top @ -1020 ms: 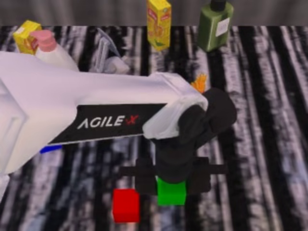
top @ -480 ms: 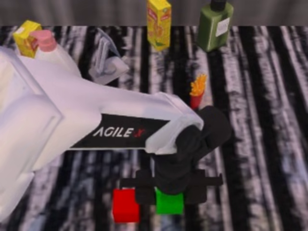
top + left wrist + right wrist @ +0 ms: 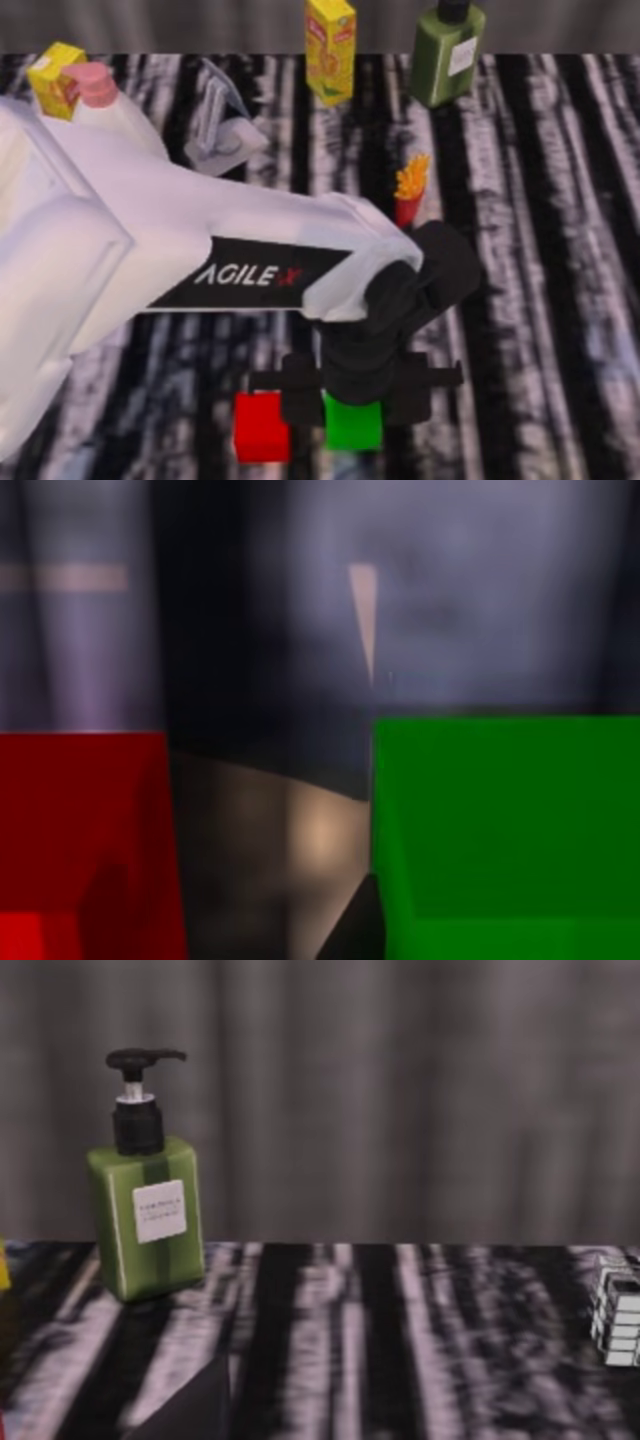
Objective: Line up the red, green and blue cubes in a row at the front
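Note:
At the table's front the red cube and the green cube stand side by side with a narrow gap between them. The left wrist view shows both close up, the red cube and the green cube. My left gripper reaches down over the green cube, a dark finger on each side, shut on it. The blue cube is hidden, likely under my left arm. My right gripper is out of the top view, parked and open over bare table.
Along the back stand a yellow box, a pink-capped white bottle, a yellow carton and a green pump bottle. A red carton of fries sits mid-table beside the left wrist. A white puzzle cube lies at the right.
My left arm moved toward the front with the green cube, bringing it level with the red one. The fries carton came into view and the blue cube went out of sight.

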Available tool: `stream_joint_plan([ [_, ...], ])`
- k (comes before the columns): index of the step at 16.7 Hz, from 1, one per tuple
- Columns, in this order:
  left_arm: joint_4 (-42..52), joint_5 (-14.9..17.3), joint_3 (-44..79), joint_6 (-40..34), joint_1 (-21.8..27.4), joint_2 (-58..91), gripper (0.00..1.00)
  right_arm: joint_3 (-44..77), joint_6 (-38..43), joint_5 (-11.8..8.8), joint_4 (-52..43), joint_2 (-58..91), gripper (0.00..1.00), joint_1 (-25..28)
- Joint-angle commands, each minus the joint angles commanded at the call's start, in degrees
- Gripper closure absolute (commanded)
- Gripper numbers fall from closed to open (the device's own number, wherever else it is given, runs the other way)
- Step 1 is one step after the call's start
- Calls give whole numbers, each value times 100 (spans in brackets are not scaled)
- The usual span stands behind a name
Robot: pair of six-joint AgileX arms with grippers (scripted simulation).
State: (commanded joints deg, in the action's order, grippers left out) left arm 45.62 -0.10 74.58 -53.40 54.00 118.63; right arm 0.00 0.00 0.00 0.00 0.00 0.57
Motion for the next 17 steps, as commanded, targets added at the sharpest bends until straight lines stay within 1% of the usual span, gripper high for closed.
stream_joint_plan([
  [4, 0, 0, 0, 0, 0, 0, 2, 0, 0, 0, 0, 0, 0, 0],
  [5, 0, 0, 0, 0, 0, 0, 0, 0, 0, 0, 0, 0, 0, 0],
  [14, 20, 0, 16, 0, 1, -11, 0, 0, 0, 0, 0, 0, 0, 0],
  [17, 420, -1, 260, -20, -24, -161, 0, 0, 0, 0, 0, 0, 0, 0],
])
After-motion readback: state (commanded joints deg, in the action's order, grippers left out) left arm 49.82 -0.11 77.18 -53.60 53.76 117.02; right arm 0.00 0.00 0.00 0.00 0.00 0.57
